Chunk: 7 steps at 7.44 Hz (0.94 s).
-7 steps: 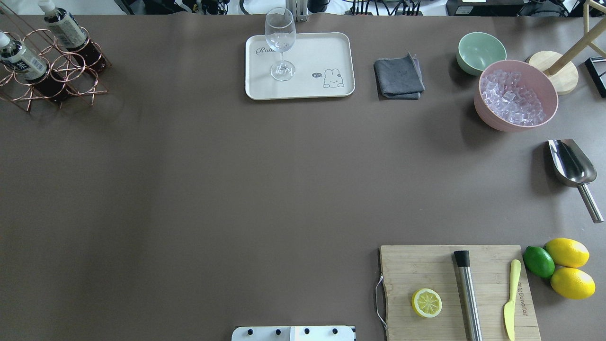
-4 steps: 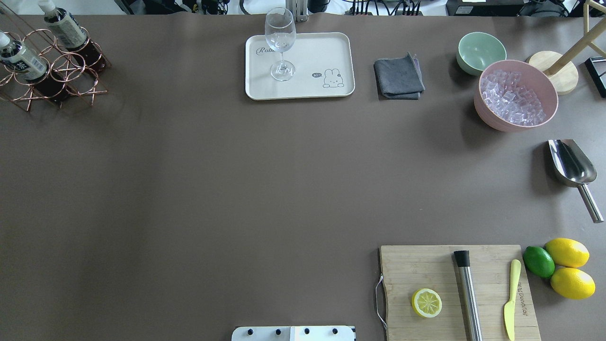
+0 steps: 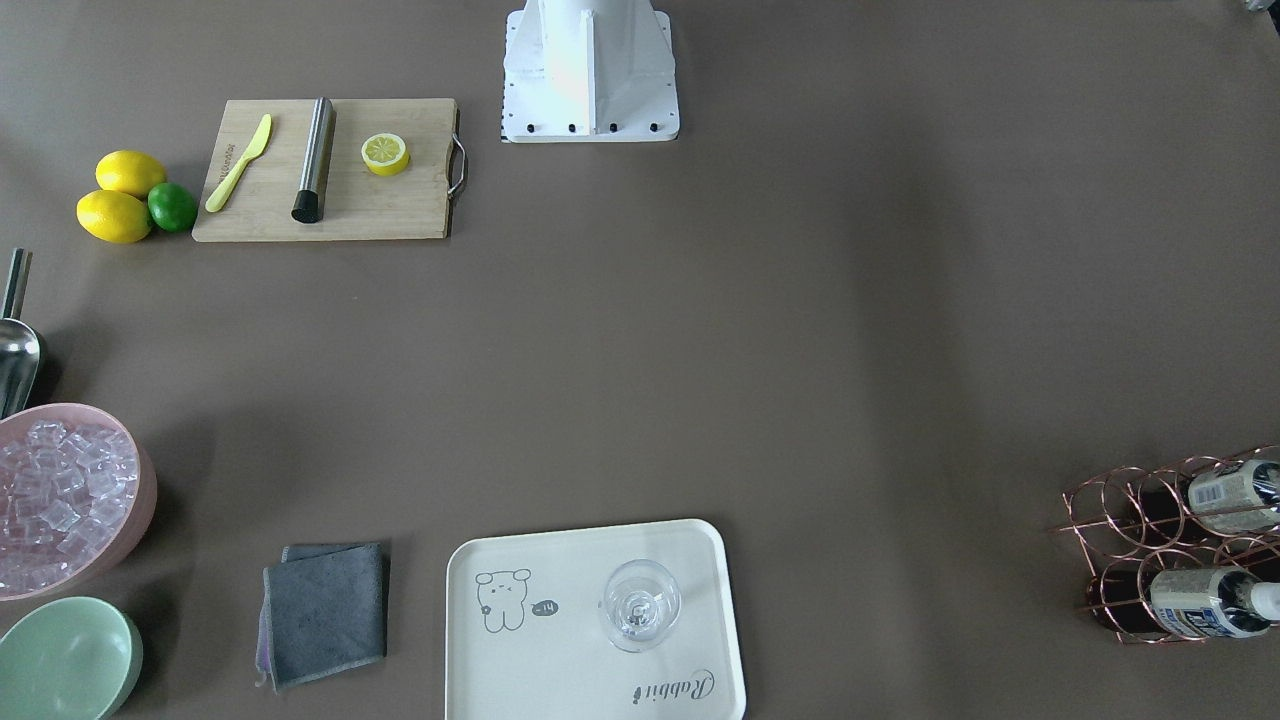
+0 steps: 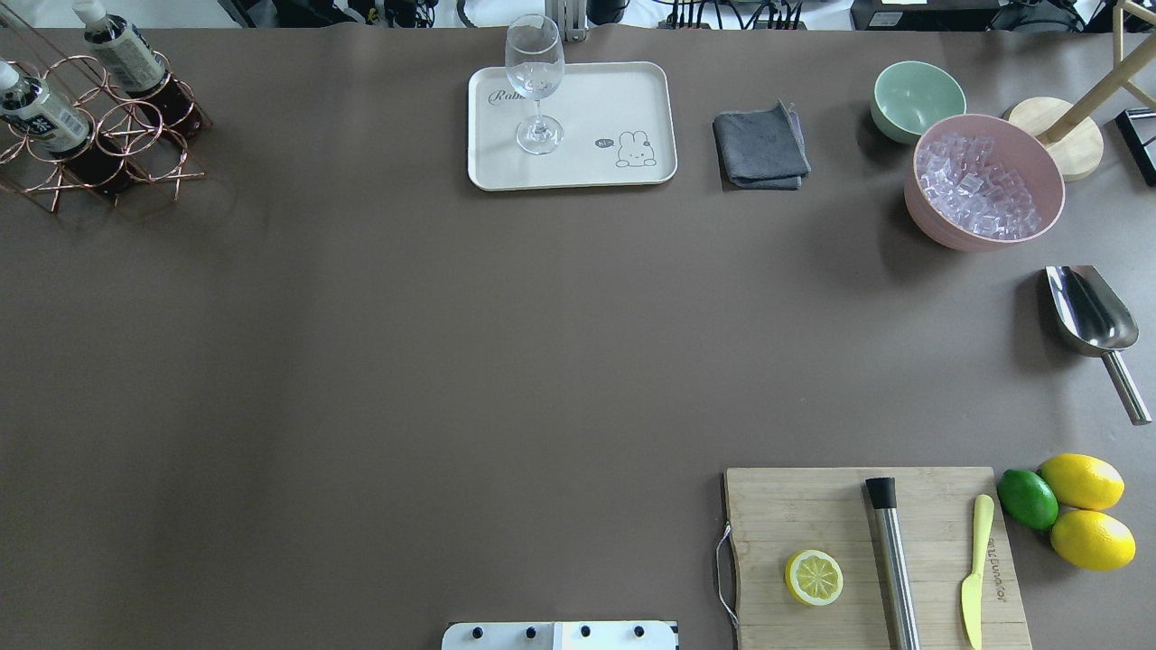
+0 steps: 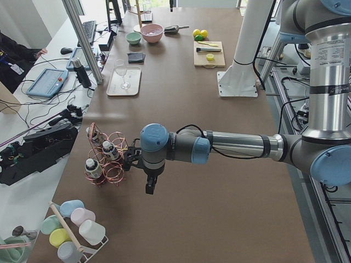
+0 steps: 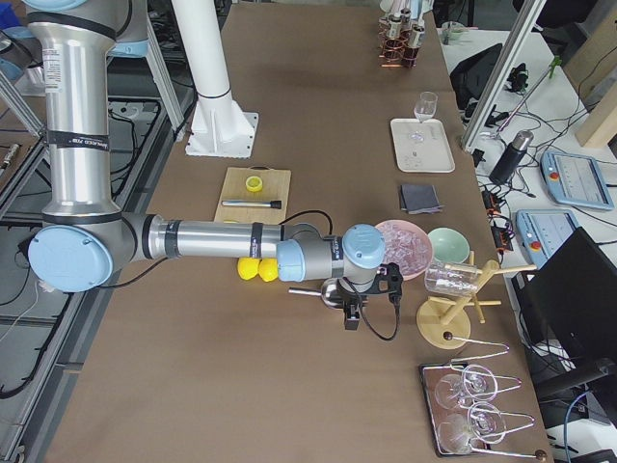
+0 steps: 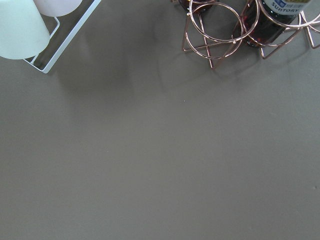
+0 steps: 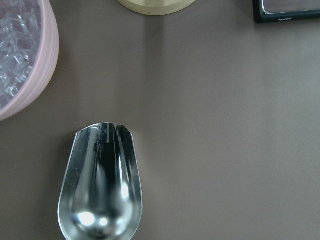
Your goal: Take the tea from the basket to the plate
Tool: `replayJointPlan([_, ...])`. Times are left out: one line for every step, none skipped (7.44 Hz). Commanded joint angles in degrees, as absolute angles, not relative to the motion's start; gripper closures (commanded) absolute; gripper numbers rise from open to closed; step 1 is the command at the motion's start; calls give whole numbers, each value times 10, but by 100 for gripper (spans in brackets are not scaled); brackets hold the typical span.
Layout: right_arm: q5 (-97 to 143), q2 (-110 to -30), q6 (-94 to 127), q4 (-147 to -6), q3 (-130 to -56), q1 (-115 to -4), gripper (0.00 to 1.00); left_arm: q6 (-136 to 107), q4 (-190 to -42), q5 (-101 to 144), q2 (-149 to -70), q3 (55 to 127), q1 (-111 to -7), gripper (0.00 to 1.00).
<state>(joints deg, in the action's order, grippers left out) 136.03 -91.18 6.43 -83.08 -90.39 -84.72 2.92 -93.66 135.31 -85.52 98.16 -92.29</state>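
Observation:
The copper wire basket (image 4: 135,135) stands at the table's far left corner, with tea bottles (image 4: 36,116) (image 4: 122,52) upright in its rings. The cream plate (image 4: 614,99) lies at the far middle edge. Neither arm reaches the overhead or front-facing view. In the exterior left view my left gripper (image 5: 149,186) hangs over bare table beside the basket (image 5: 112,164), apart from the tea (image 5: 109,149); I cannot tell its state. The left wrist view catches the basket's rings (image 7: 215,25) and a tea bottle's base (image 7: 270,25). My right gripper (image 6: 352,313) hovers by the scoop; its state cannot be told.
A wine glass (image 4: 535,81) stands on the plate. A grey cloth (image 4: 760,144), mint bowl (image 4: 917,97), pink bowl of ice (image 4: 984,181) and metal scoop (image 4: 1088,311) lie to the right. A cutting board (image 4: 813,515) sits near right. A cup rack (image 7: 45,55) stands near the basket.

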Motion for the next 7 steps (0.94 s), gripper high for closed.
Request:
replayJointPlan([1359, -911, 64, -830, -904, -847, 0, 28, -962, 1353, -853, 981, -923, 2])
replayJointPlan([1359, -911, 65, -830, -907, -847, 0, 28, -962, 1353, -855, 986, -923, 2])
replayJointPlan([1359, -911, 65, -829, -908, -847, 0, 30, -971, 1350, -853, 1015, -924, 2])
replayJointPlan([1360, -911, 65, -829, -909, -847, 0, 31, -974, 1350, -850, 1026, -923, 2])
replayJointPlan([1361, -911, 66, -829, -909, -847, 0, 33, -975, 1350, -859, 1027, -919, 3])
replayJointPlan([1362, -905, 77, -827, -910, -846, 0, 86, -976, 1350, -894, 1008, -918, 3])
replayJointPlan([1365, -890, 102, -827, -911, -846, 0, 230, -968, 1352, -939, 976, -926, 3])
